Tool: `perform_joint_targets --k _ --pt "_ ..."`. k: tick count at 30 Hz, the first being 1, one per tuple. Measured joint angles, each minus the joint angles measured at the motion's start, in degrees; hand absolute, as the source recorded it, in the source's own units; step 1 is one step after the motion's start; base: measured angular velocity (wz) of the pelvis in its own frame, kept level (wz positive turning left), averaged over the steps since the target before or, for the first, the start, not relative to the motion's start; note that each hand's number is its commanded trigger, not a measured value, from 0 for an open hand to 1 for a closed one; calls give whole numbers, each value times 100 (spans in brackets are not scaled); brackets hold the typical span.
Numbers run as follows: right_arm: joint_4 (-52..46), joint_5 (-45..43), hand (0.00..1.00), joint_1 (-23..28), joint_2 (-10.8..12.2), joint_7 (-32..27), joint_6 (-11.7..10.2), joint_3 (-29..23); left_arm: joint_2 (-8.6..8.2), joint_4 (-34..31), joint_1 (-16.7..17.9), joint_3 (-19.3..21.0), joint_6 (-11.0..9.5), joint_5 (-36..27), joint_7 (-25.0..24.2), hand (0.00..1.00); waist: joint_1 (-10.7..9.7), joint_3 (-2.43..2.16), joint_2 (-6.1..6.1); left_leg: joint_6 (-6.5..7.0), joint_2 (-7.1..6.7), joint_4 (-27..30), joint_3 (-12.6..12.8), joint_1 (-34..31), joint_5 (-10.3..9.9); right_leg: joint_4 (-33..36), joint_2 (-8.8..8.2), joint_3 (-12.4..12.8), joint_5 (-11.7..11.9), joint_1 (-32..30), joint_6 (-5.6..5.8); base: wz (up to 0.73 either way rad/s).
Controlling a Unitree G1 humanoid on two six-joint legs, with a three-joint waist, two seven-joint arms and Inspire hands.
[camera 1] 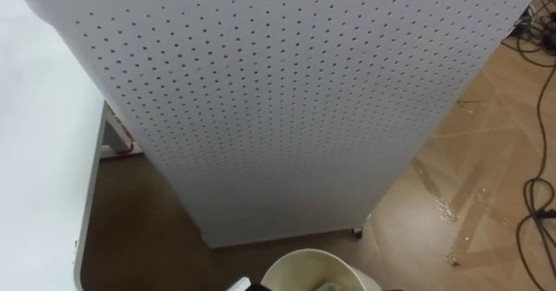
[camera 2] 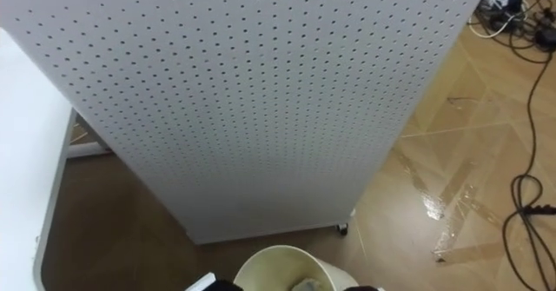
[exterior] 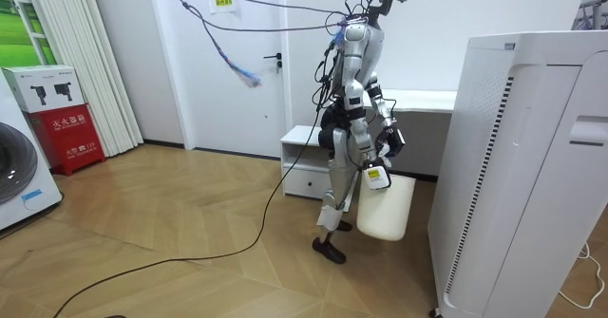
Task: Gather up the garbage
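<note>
Left hand (camera 1: 236, 285) seen just as a dark sliver with its white tag at the bottom edge of the eye views, touching the left side of the rim of a cream bin (camera 1: 314, 269); cannot tell if fingers curled or straight. Right hand (exterior: 390, 140) found in the room view, white-backed with a yellow label, at the upper wall of the same bin, on the side nearer to that camera; too small there to judge the fingers, so cannot tell its state either. Bin hanging low before the legs, slightly tilted, mouth up toward the head camera. Inside the bin, at the very bottom edge of the view, a pale grey lump of garbage (camera 1: 331, 285), too little visible to name more exactly. Directly ahead and close, a tall white cabinet (camera 1: 287, 109) with a wall full of small holes, standing on a little caster (camera 1: 356, 231). To the left of it, a white table (camera 1: 39, 152), near the cabinet but apart. To the right, wooden floor (camera 1: 473, 169) with dark cables (camera 1: 537, 213) lying on it. Stands upright in the room view, between a low white drawer unit (exterior: 304, 157) behind and the tall cabinet in front.
</note>
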Motion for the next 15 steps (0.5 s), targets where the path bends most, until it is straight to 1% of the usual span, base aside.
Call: perform_joint_targets --k 1,3,5,9,12,15 --pt "0 5 100 -6 0 19 0 0 -21 61 -22 -3 -15 10 0 0 7 0 0 0 1 1 -1 -14 0 0 0 -2 0 -17 0 0" --pt "8 11 100 -32 10 65 0 4 -119 295 -88 -9 -19 180 6 0 34 0 0 0 6 2 -2 -25 0 0 4 -1 0 -33 0 0" --pt "29 11 100 -65 15 92 0 5 -149 360 -92 -12 -19 250 7 0 44 1 -1 0 11 2 -4 -25 0 -1 9 -3 0 -34 0 0" --pt "109 9 100 -96 36 99 -10 12 -165 399 -112 -5 -22 375 24 0 61 8 -13 0 12 1 -4 -26 0 0 11 -3 0 -33 0 0" --pt "216 7 100 -78 63 99 -16 15 -200 597 -144 -8 -67 622 60 0 55 22 -37 0 8 -2 -4 -24 0 -2 9 1 0 -33 0 0" --pt "222 -4 100 -72 68 104 -18 24 -214 716 -151 -8 -82 712 111 0 40 34 -56 0 7 -2 -3 -28 0 -4 9 5 0 -33 0 0"
